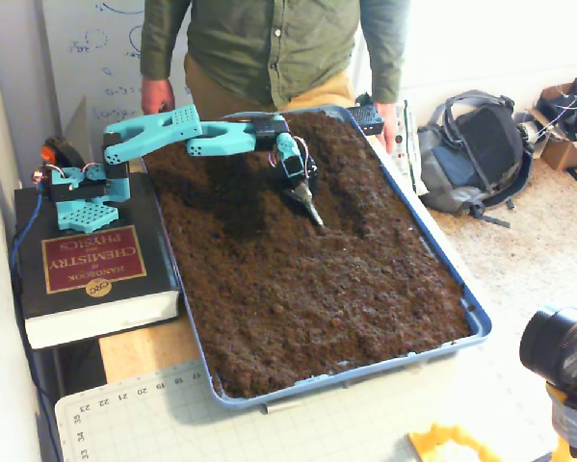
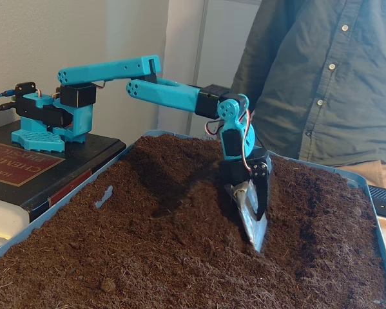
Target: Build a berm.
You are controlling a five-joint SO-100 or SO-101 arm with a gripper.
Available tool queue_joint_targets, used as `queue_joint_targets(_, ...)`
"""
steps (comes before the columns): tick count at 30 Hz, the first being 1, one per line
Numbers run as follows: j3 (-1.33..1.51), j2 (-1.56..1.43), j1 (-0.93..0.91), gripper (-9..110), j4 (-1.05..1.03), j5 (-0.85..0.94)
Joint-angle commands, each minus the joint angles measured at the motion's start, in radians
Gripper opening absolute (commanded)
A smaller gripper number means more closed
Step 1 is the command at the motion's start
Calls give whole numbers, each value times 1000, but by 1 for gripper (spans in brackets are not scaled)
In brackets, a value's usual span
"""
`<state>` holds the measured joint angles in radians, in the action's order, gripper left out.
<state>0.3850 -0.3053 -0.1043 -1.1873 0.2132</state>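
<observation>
A blue tray (image 1: 476, 318) holds loose dark brown soil. A low ridge of soil, the berm (image 1: 357, 192), runs along the far right part of the tray; in the other fixed view it rises just right of the gripper (image 2: 312, 206). My turquoise arm reaches out from its base at the left. The gripper (image 1: 312, 214) points down, its jaws together, with the tip (image 2: 257, 241) pushed into the soil at the berm's left slope. A shadowed hollow lies left of it (image 2: 180, 193). A metal trowel-like blade is held between the jaws.
The arm's base stands on a thick black book (image 1: 91, 274) left of the tray. A person in a green shirt (image 1: 269, 38) stands behind the tray with hands at its far rim. A camera on a yellow stand (image 1: 558, 351) is at the front right. A backpack (image 1: 471, 154) lies on the floor.
</observation>
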Motion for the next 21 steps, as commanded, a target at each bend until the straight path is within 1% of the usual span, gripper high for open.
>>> queue_joint_targets(1,21,-60,2,0,-143,-8)
queue_joint_targets(7,2,-156,2,0,-166,-6)
queue_joint_targets(11,0,-307,-2,0,-103,-6)
queue_joint_targets(16,2,-451,-6,0,161,-6)
queue_joint_targets(21,17,-462,-37,0,419,-6)
